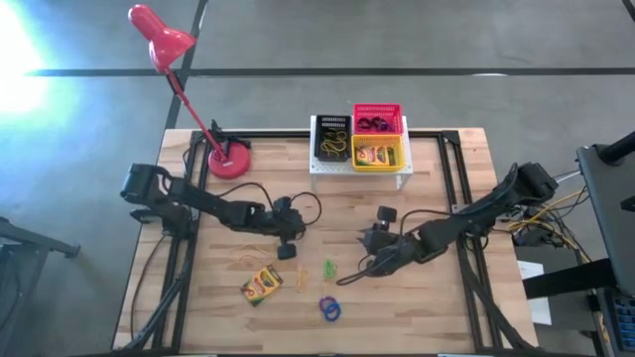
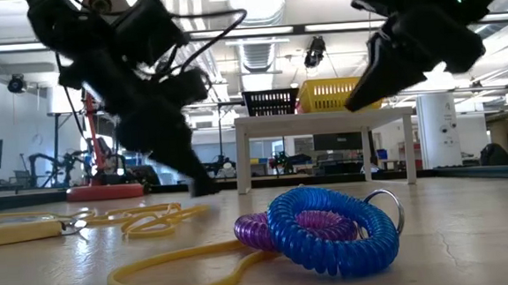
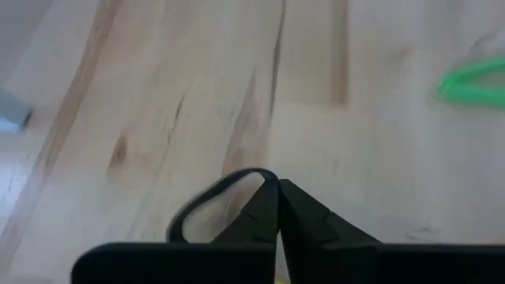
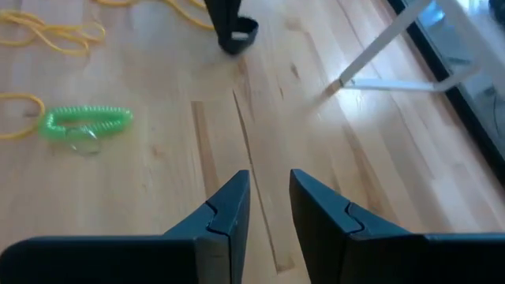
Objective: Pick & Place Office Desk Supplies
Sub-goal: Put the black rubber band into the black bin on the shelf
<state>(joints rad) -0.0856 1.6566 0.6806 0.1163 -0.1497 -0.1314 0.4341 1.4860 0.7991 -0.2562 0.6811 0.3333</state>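
A pale wooden tabletop (image 1: 417, 307) sits on grey floor, and the low view looks past it into a big bright workshop with ceiling lights. Upper left of the high view, a red desk lamp (image 1: 164, 45) leans over; top centre, a white stand (image 1: 359, 169) carries black, red and yellow baskets.

The left gripper (image 1: 287, 252) is low at centre-left of the high view, fingers pressed together, pinching a thin black elastic ring (image 3: 207, 207) right at their tips against the wood. The right gripper (image 1: 345, 278) hovers just right of centre, fingers a little apart, nothing between them.

Just below the left gripper lies a crayon box (image 1: 261, 286), yellow rubber bands (image 1: 248, 259) beside it. A green ring (image 1: 329, 268) sits centre; blue and purple rings (image 1: 330, 308) touch at lower centre.
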